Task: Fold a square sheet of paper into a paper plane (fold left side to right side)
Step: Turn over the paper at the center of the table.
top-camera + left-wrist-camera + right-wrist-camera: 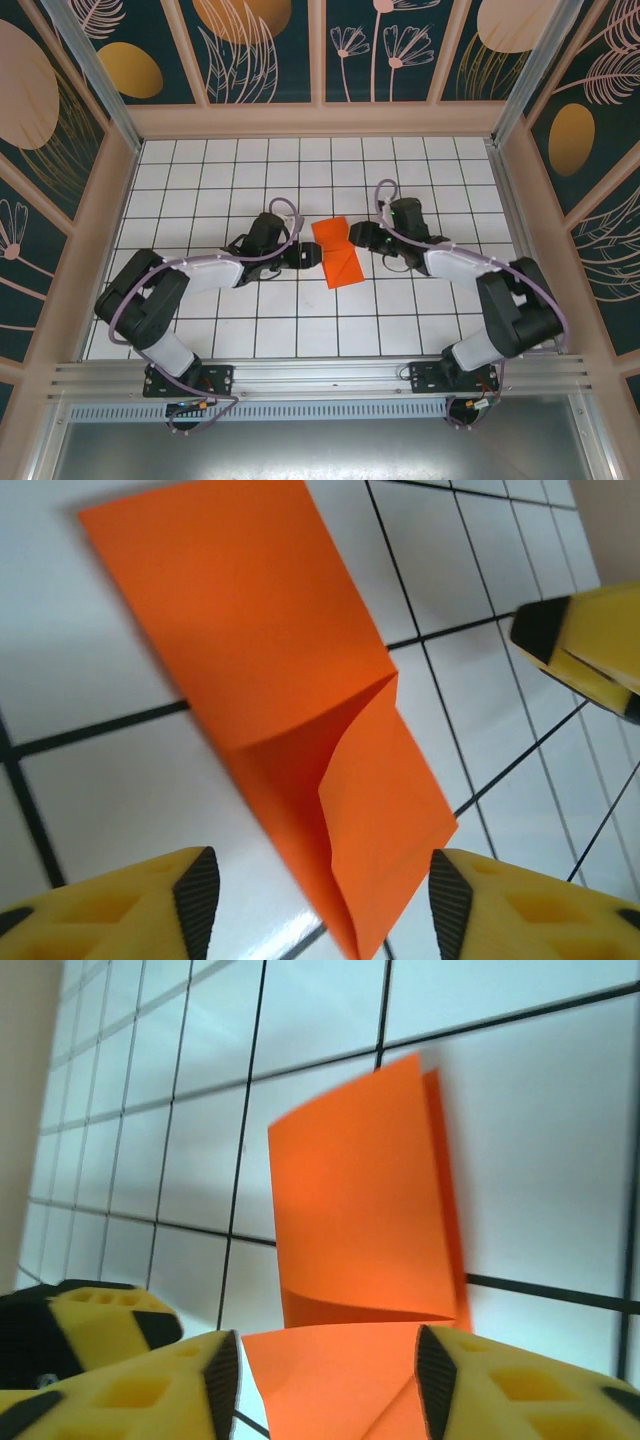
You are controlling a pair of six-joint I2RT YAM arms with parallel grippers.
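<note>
Floppy, part-folded orange paper mid bench between left tool and right tool, both released; light, crease-prone, best pinched at a free edge

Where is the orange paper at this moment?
In the top view, the folded orange paper lies on the white grid table near its middle, between the left hand and the right hand.

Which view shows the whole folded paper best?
Top external: the paper lies fully in frame, its whole outline visible. Left wrist gives a close-up of its creases, with the near tip cut off. Right wrist shows one end, the rest cropped at the bottom.
</note>
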